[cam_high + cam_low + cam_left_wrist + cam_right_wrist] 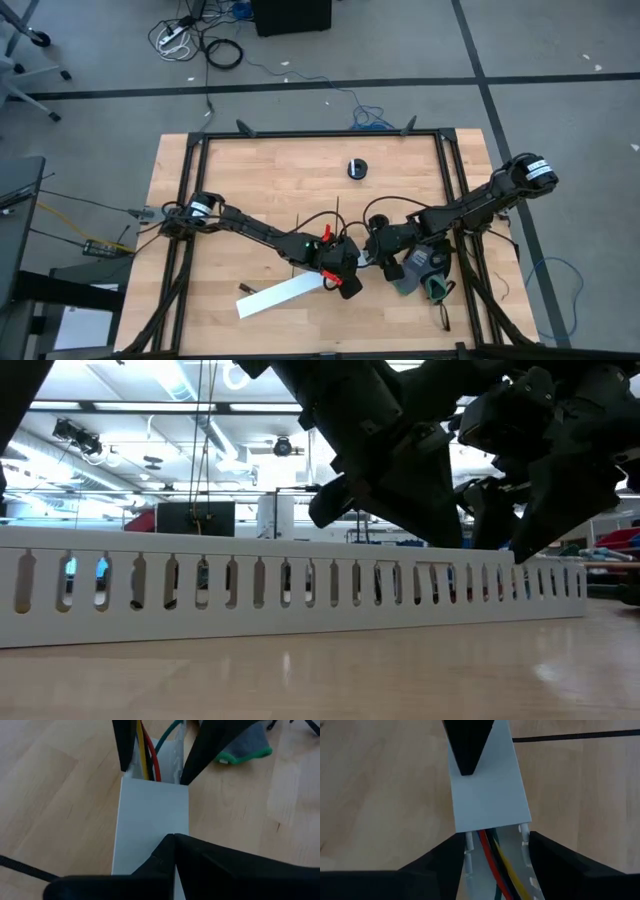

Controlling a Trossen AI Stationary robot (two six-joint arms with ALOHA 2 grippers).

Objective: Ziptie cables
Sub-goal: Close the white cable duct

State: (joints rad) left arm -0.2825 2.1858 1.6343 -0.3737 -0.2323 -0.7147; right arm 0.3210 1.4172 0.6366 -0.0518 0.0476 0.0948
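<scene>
Both arms meet over the near middle of the wooden surface [250, 190], at one end of a white slotted channel [285, 294] that lies flat and slants toward the near left. The left gripper [172, 837] sits on the channel's flat cover with its fingers [210, 857] closed, tips together on the white plastic. The right gripper [492, 840] faces it from the other side — its fingers [435, 860] stand apart, one on each side of the channel's open end, bracketing the slotted walls without clear contact.

The cables [492, 855] — red, yellow and a dark green strand — lie inside the channel, running out from beneath the cover; in the left wrist view they [147, 757] show between the right fingers. A thin black ziptie [570, 736] lies flat on the wood crosswise to the channel, reaching right up to its edge; whether the black strip [25, 868] in the left wrist view is a second one cannot be told.

A grey glove with green cuff [420, 270] lies just right of the grippers, and a small black disc [357, 168] rests well apart toward the far edge.
</scene>
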